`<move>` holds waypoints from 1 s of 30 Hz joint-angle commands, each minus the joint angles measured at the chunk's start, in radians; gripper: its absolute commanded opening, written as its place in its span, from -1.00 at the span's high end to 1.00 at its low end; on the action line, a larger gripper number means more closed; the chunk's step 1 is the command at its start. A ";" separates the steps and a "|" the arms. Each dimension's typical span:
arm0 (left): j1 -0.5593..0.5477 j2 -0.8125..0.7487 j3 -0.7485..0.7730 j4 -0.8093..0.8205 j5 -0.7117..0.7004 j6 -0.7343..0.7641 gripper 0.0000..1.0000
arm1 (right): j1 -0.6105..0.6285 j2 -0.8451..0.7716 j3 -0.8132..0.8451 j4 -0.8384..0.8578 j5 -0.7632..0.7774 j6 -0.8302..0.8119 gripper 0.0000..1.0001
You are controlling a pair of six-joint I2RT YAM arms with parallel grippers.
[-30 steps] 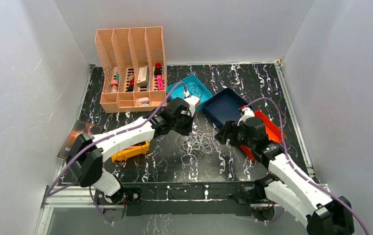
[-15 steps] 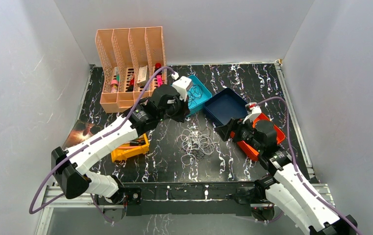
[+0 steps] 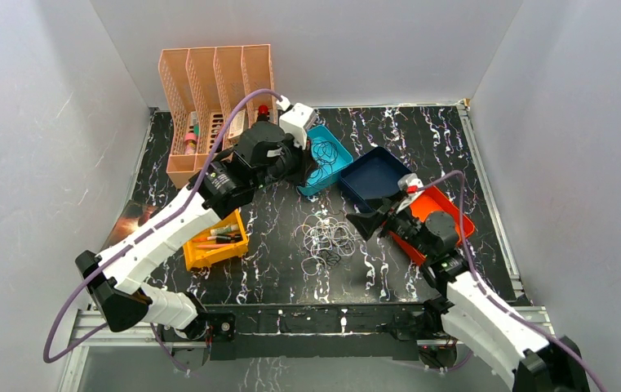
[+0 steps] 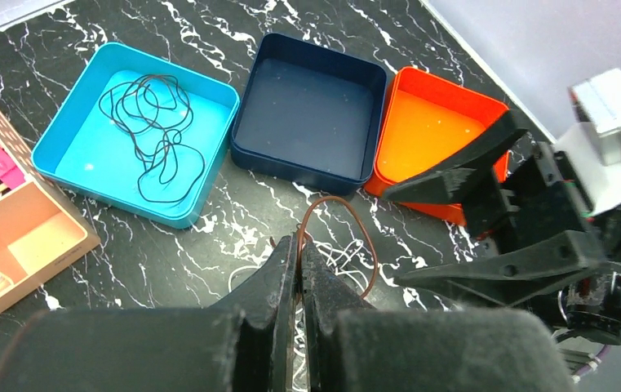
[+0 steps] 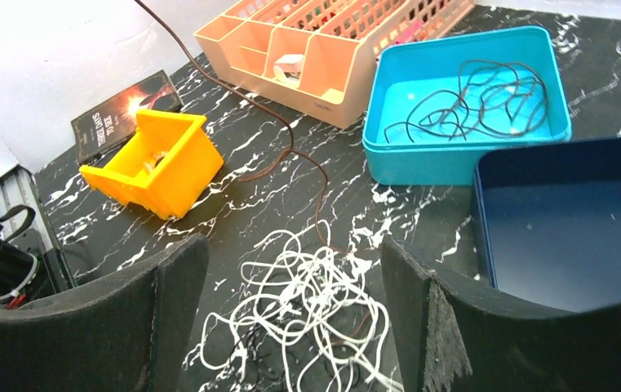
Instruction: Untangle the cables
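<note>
Pinches brown cable [image 4: 335, 198] tight in L gripper [image 4: 297, 249], up over tangle [image 5: 307, 314]. Holds R gripper [image 5: 290, 253] wide apart, empty, just beside tangle.

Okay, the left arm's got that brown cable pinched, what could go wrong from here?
1. The brown cable in the left tool runs down into the white tangle. The right tool is open and pins nothing, so the whole tangle may lift along.
2. The cable is thin and pinched only at the fingertips, so it could slip out.
3. Dropped into the teal bin, it might snarl with the black cable there.
</note>
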 commanded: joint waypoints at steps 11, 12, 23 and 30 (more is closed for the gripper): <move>0.007 0.000 0.163 -0.064 0.068 0.021 1.00 | 0.023 0.471 0.223 0.606 -0.184 0.017 -0.68; 0.007 0.000 0.171 -0.067 0.071 0.022 1.00 | 0.026 0.501 0.239 0.620 -0.186 0.026 -0.66; 0.008 0.007 0.289 -0.095 0.108 0.033 1.00 | 0.075 0.796 0.411 0.716 -0.201 0.139 -0.34; 0.007 0.046 0.454 -0.112 0.086 0.069 1.00 | 0.098 0.910 0.416 0.690 -0.209 0.177 -0.18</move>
